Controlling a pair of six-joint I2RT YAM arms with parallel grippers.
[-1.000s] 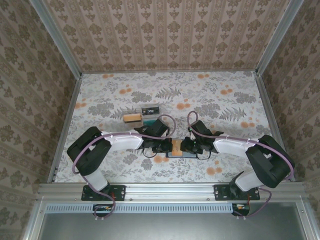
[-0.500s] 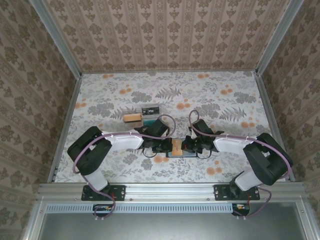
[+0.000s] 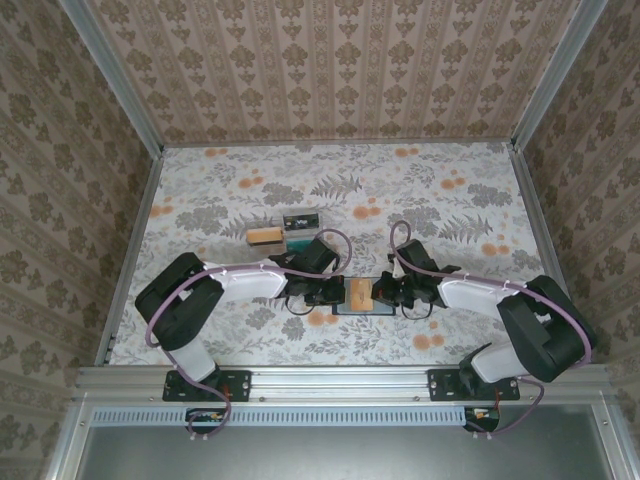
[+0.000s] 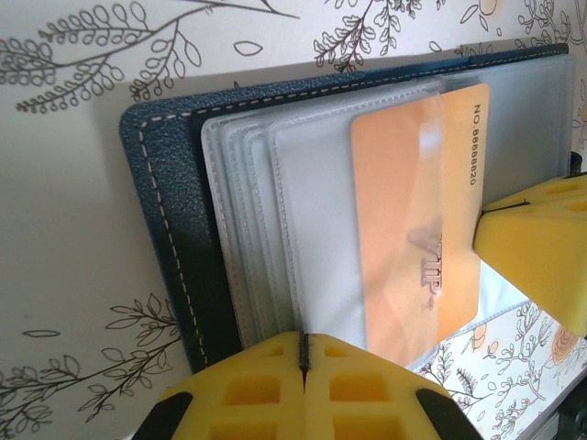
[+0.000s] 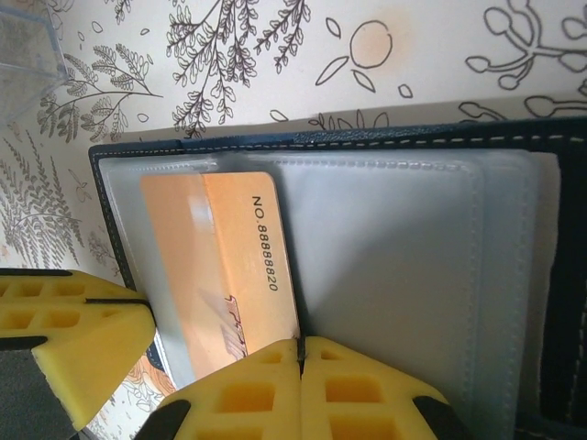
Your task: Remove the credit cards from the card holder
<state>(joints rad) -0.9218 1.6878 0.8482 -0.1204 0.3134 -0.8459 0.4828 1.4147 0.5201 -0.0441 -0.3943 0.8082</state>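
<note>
The dark navy card holder (image 4: 170,229) lies open on the table, its greyish pocket sleeves fanned out. An orange credit card (image 4: 417,238) marked VIP sticks partway out of one sleeve. My left gripper (image 4: 304,341) is shut on the edge of a sleeve at the holder's near side. My right gripper (image 5: 300,346) is shut on the free edge of the orange credit card (image 5: 243,266), over the card holder (image 5: 404,266). From above, both grippers meet over the card holder (image 3: 350,311), the left gripper (image 3: 335,293) beside the credit card (image 3: 359,294) and the right gripper (image 3: 383,293) on its other side.
A clear plastic box (image 3: 285,231) with orange and teal contents stands just behind the left arm. Its corner (image 5: 27,41) shows in the right wrist view. Patterned walls close the table on three sides. Floral tabletop (image 3: 460,200) lies open behind.
The right gripper has shut on the orange card and shifted right, drawing the card a little out of its sleeve. The left gripper has stayed shut on the sleeve.
</note>
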